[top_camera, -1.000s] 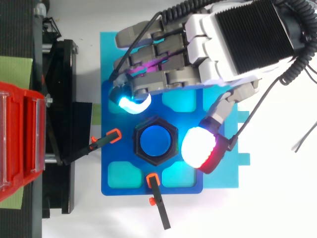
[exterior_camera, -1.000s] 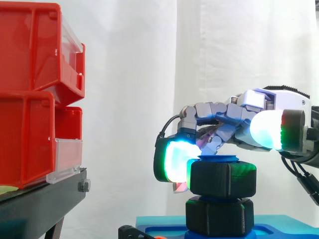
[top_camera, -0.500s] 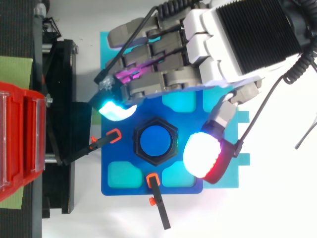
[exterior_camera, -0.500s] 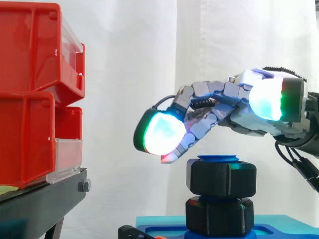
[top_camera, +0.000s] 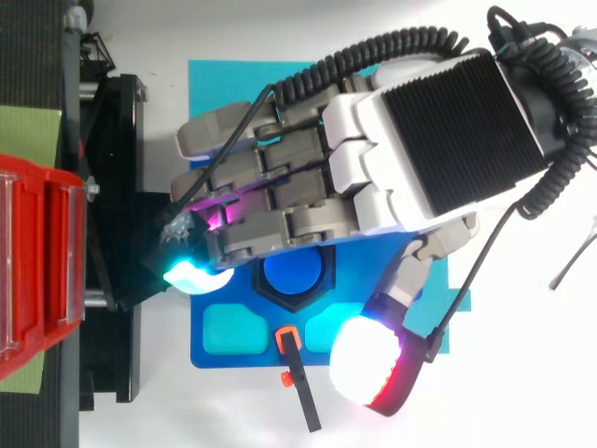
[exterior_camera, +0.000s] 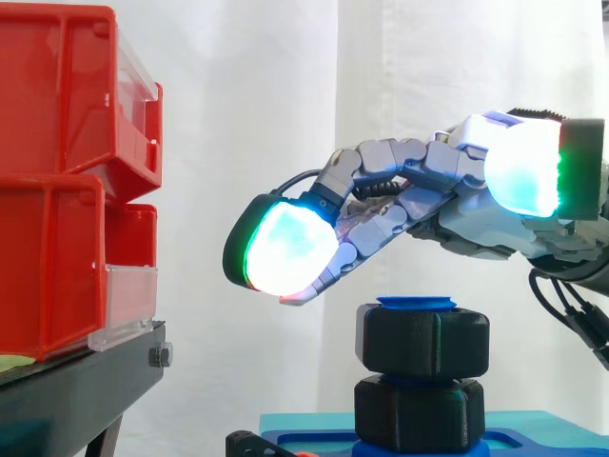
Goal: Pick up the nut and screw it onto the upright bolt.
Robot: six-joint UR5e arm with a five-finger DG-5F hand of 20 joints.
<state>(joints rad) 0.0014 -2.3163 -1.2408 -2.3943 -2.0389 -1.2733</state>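
- Fingers (exterior_camera: pixel 381 176) of the hand (exterior_camera: pixel 466 219) are reaching out nearly straight and a little spread, gripping nothing. The glowing fingertip pad (exterior_camera: pixel 285 249) is hanging out past the bolt's left side, and the thumb pad (exterior_camera: pixel 523 171) is sitting high on the right.
- The hand is hovering just above the black hexagonal nut (exterior_camera: pixel 423 343), apart from it. To me this looks like a posture for resetting the fingers before another turn.
- The nut is sitting on the upright blue bolt (exterior_camera: pixel 416 304), whose flat top is poking out just above it. I judge that threading is under way rather than waiting to start.
- The bolt is standing in the middle of a blue fixture plate (top_camera: pixel 252 355). A black clamp (top_camera: pixel 300 392) is resting its orange tip on the plate, presumably keeping it from twisting under the screwing.
- Red bins (exterior_camera: pixel 57 190) on the black stand (exterior_camera: pixel 76 381) are standing well apart to the left, playing no part.
- From above, the fingers are covering much of the nut, leaving part of the bolt's blue top and a sliver of black rim showing.
- The threads are hiding inside the nut, so how deeply it is engaging is hard to judge.
- A lower black hexagonal piece (exterior_camera: pixel 419 411) is sitting directly under the nut. I cannot tell whether the two are touching, or whether it is the bolt's head or a second nut.
- The side view's lower edge is cutting off the plate.
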